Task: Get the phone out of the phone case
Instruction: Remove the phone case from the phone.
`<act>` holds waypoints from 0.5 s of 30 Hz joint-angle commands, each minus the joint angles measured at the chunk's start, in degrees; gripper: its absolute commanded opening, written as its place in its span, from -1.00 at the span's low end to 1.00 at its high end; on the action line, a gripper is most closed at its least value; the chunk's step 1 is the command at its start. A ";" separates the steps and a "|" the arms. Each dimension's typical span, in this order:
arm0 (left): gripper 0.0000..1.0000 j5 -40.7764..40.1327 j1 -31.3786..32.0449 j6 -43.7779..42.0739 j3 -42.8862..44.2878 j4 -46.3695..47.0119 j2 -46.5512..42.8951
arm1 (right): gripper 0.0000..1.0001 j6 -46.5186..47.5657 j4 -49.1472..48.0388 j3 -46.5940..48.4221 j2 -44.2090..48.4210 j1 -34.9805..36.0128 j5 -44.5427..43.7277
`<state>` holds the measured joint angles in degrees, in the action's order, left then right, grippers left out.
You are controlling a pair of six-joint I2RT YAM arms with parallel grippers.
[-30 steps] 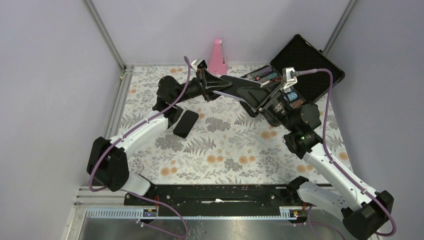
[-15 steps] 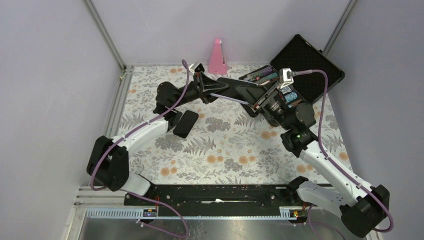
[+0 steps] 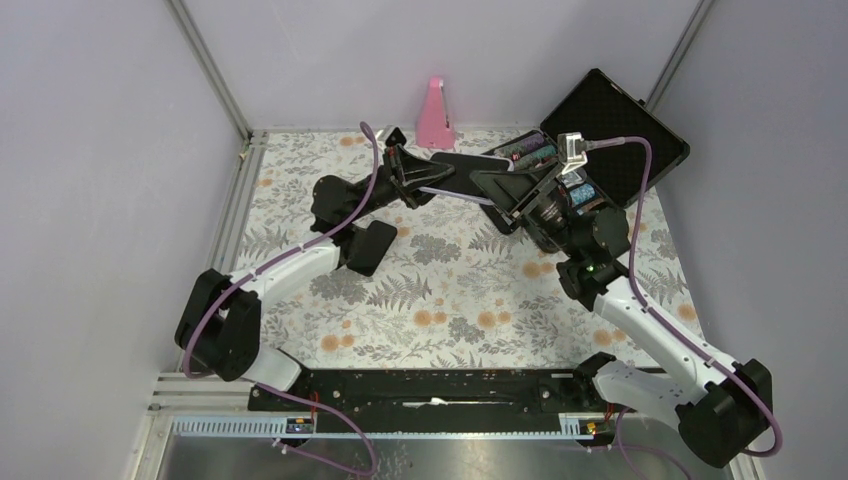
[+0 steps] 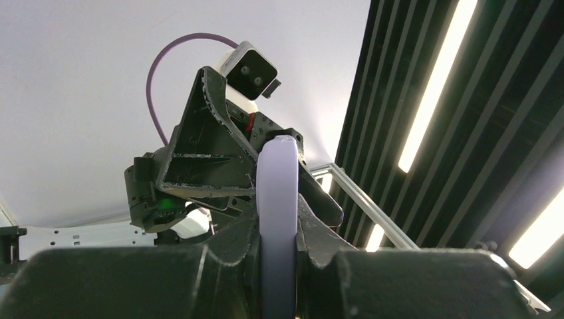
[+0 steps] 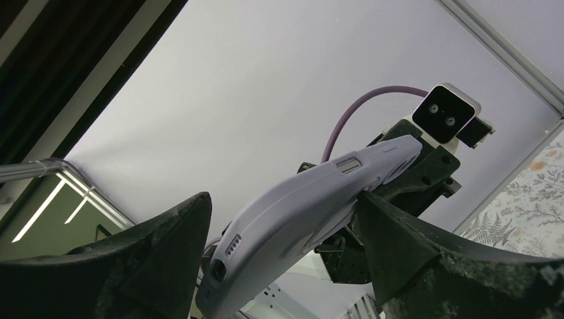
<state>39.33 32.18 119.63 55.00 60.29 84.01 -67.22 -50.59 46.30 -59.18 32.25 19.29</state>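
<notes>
While the left gripper point(image 4: 278, 266) jaws clamp the phone case point(image 4: 277, 219), right gripper point(image 5: 279, 266) jaws, apart, should peel steadily above the desk point(image 3: 450, 290).

phone case point(image 5: 299, 206): matt smooth lilac rubbery plastic | table point(image 3: 450, 290): floral printed cloth

A table point(image 3: 450, 290) covered with a floral cloth is seen. At its far edge a pink stand point(image 3: 434, 113) is set; an open black toolcase point(image 3: 600, 140) occupies the far right corner.
</notes>
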 commanded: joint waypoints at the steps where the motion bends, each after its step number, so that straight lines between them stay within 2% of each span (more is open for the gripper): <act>1: -1.00 2.40 -0.06 7.56 1.80 -1.12 0.74 | 0.75 0.87 -5.22 1.69 4.49 0.42 -0.30; 3: -1.00 2.59 -0.19 7.17 2.54 -1.97 0.70 | 0.70 2.20 -2.74 1.27 5.44 0.45 -1.09; 5: -1.00 2.63 -0.11 7.31 2.90 -1.93 0.89 | 0.53 2.33 -2.66 1.03 5.35 0.45 -1.40; 6: -1.00 2.49 -0.10 7.51 2.87 -1.89 0.85 | 0.38 2.43 -2.97 1.19 5.00 0.45 -1.19; 7: -1.00 2.32 -0.04 7.88 2.89 -1.72 0.79 | 0.22 2.29 -4.13 1.26 4.58 0.45 -0.77; 10: -1.00 1.94 0.56 8.21 3.36 -2.39 0.47 | 0.03 0.73 -12.05 1.44 2.28 0.40 -0.50; 12: -1.00 3.36 2.01 5.79 4.90 -7.57 -0.05 | 0.06 0.99 -13.40 4.25 0.30 0.40 0.76; 15: -1.00 4.67 4.77 1.94 7.11 -15.69 -0.06 | 0.27 0.15 -16.57 9.00 -3.00 0.38 2.41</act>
<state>39.42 31.14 115.26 58.19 57.08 84.12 -67.68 -49.74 46.59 -58.89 31.90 17.87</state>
